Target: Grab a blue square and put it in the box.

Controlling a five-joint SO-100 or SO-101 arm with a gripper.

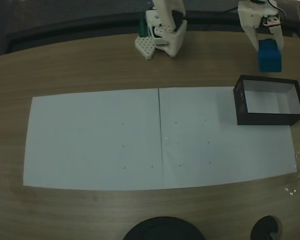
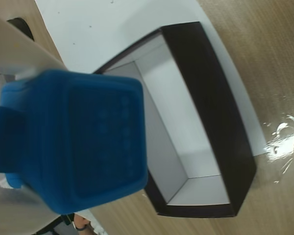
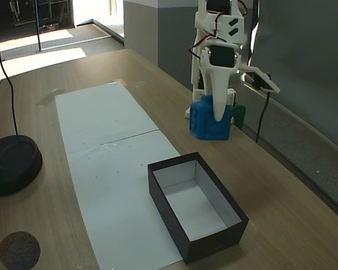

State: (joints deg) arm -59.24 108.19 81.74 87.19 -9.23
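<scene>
In a fixed view from the front, you have the gripper [image 1: 270,50] pinching the blue square [image 1: 269,56], lifted off the counter [image 1: 90,70]. The cube sits at the top right of this picture, just beyond the far wall of the box [image 1: 268,119], which rests on the right end of the white paper [image 1: 95,140]. The box's long axis runs left to right here. The cube hangs roughly over the middle of that length but short of the opening, so the move that matters is toward the camera, across the far wall.

In the wrist view, the blue square [image 2: 73,142] is large at the left, held between the pale fingers [image 2: 19,54], one above and one below it. The box [image 2: 215,122] lies to the right, its white floor open and unobstructed. From the cube, the opening is off to one side, not underneath.

In a fixed view from the side, the gripper [image 3: 217,115] closes on the blue square [image 3: 209,121] with one white finger [image 3: 218,95] running down its near face. The box [image 3: 200,239] sits nearer the camera and lower in the picture, well apart from the cube, one long side facing roughly toward the arm. I'd judge you need to carry the cube across that side until it is over the white floor before you let go.
</scene>
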